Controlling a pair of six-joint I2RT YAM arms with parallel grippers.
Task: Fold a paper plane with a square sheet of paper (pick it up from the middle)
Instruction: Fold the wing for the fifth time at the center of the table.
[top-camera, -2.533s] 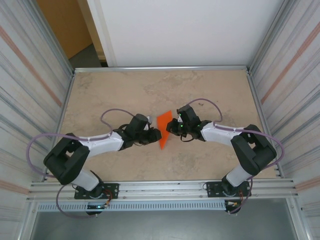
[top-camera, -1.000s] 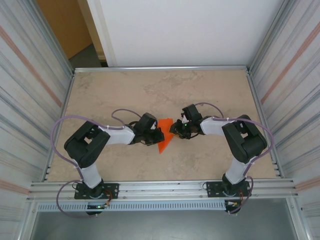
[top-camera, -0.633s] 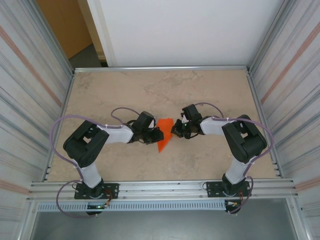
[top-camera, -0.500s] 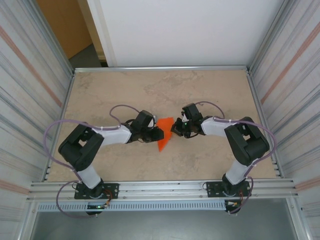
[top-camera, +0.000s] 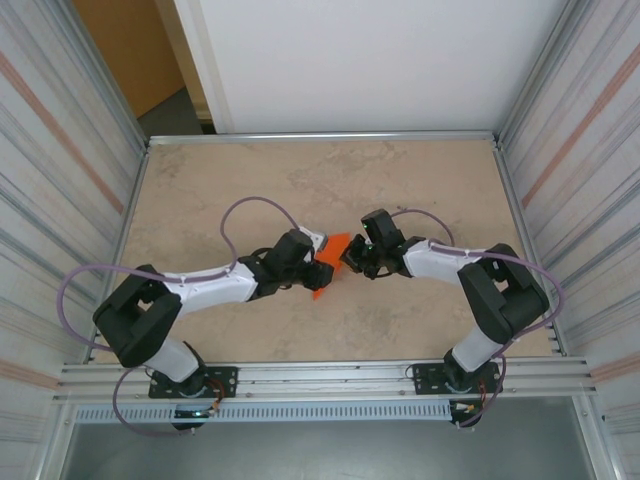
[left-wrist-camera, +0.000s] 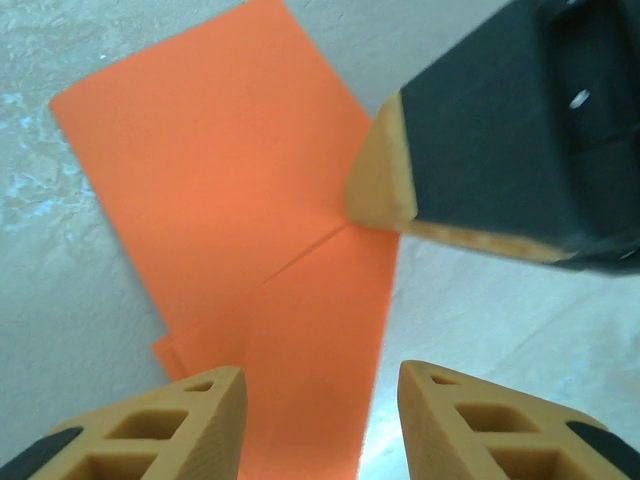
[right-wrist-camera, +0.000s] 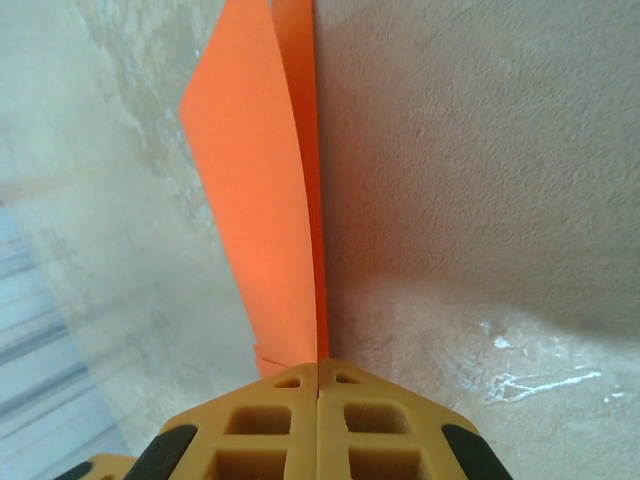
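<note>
The orange sheet (top-camera: 333, 248) was partly folded, its layers doubled over one another, and it sat between your two claws over the middle of the table (top-camera: 400, 180). In the right wrist view the orange sheet (right-wrist-camera: 255, 200) ran lengthways straight out ahead of the right claw (right-wrist-camera: 318, 375). That claw's fingers were clenched flat together on the sheet's near end, and the layers fanned a little apart beyond the pinch (a second layer peeped out along the right).

From the left claw (left-wrist-camera: 320, 380) the orange sheet (left-wrist-camera: 250, 200) lay directly ahead. This claw was released, one finger on each side of the sheet's narrow end. I could not tell whether either finger touched the paper, or whether the paper rested on the table.

The right claw (left-wrist-camera: 450, 130) met the sheet's right-hand edge just where a crease reached it.

In the top view the left claw (top-camera: 312, 270) and the right claw (top-camera: 350, 258) faced each other, both close. My judgement: your left was the free one. With the sheet's long axis roughly in line with its gap, it needed only to close or slide forward.
</note>
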